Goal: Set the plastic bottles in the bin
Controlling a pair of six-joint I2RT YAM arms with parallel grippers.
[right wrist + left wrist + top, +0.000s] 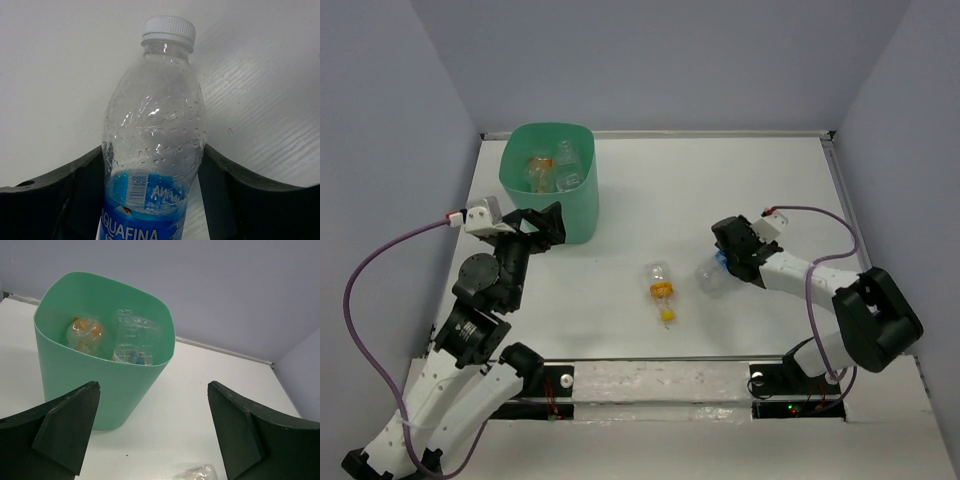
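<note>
The mint-green tapering plastic bin (575,215) stands upright at the far left of the table (770,190). It holds an orange-labelled clear bottle (538,170) and a crumpled clear bottle (568,168). A yellow-capped clear bottle (661,287) lies mid-table, and a white-capped, blue-labelled clear bottle (152,145) lies on its side to the right.

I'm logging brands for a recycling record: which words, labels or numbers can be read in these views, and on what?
"AQUAFINA": white letters on the blue label of the clear bottle in the right claw.
The barcode on that label: digits too small to read.
The orange-labelled bottle in the bin: print blurred, unreadable.
The loose bottle on the table: too small to read.
</note>
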